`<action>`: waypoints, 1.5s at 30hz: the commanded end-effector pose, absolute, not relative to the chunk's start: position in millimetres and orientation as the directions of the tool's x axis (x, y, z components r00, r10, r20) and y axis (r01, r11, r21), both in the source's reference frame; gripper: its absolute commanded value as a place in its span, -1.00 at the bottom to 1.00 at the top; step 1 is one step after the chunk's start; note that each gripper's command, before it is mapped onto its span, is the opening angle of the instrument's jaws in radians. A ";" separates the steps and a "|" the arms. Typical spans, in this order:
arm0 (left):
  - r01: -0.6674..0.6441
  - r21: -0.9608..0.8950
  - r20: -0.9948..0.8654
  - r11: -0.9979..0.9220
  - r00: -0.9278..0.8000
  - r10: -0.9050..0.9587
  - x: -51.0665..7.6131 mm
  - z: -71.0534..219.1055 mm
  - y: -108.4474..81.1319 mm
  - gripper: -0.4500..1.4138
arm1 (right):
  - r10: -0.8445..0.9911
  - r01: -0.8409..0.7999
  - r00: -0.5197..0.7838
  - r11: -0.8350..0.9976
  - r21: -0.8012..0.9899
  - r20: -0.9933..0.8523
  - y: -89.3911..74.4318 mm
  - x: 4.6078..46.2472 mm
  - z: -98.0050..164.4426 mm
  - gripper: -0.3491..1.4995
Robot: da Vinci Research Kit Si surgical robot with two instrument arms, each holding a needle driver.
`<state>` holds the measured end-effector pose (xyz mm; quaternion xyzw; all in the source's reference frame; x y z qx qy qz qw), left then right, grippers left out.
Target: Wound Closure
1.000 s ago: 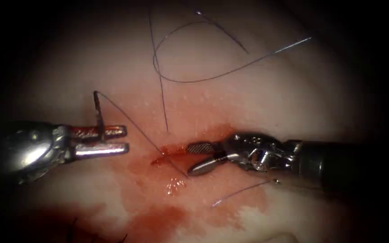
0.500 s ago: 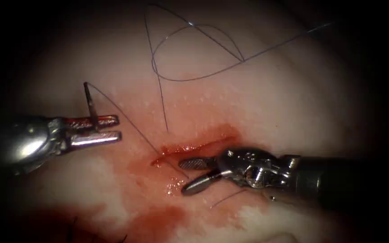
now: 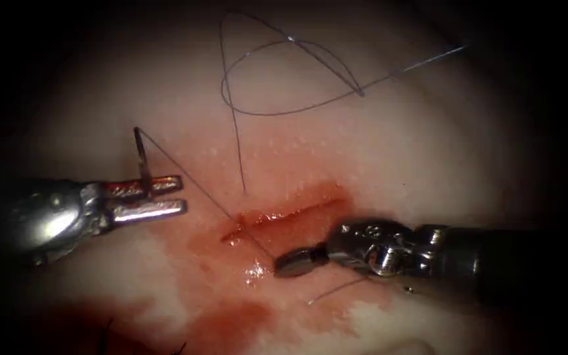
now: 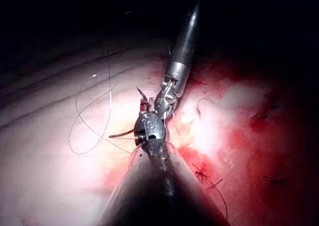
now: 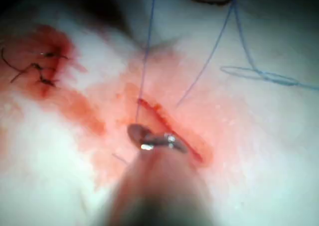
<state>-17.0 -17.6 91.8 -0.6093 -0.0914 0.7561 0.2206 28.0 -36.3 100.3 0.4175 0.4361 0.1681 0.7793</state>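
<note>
In the endoscope view, the left hand is closed on the one needle low on its curve, clear of the tissue left of the cut; the right hand, closed, appears to pinch the thread just below the cut. In the left wrist view both hands meet over the tissue. In the right wrist view the thread looks fine, limp and slippery, while the needle, stiff and smooth, is probably best gripped mid-curve.

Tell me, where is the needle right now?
In the endoscope view the needle stands left of the cut, out of the tissue, held in the left tool.
</note>
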 end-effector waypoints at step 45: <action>-0.273 -0.322 -0.914 -0.906 -0.161 0.373 -13.5 94.7 -16.9 -1.00 | 0.506 0.131 0.455 0.775 0.618 -0.732 -36.1 30.4 99.4 -1.00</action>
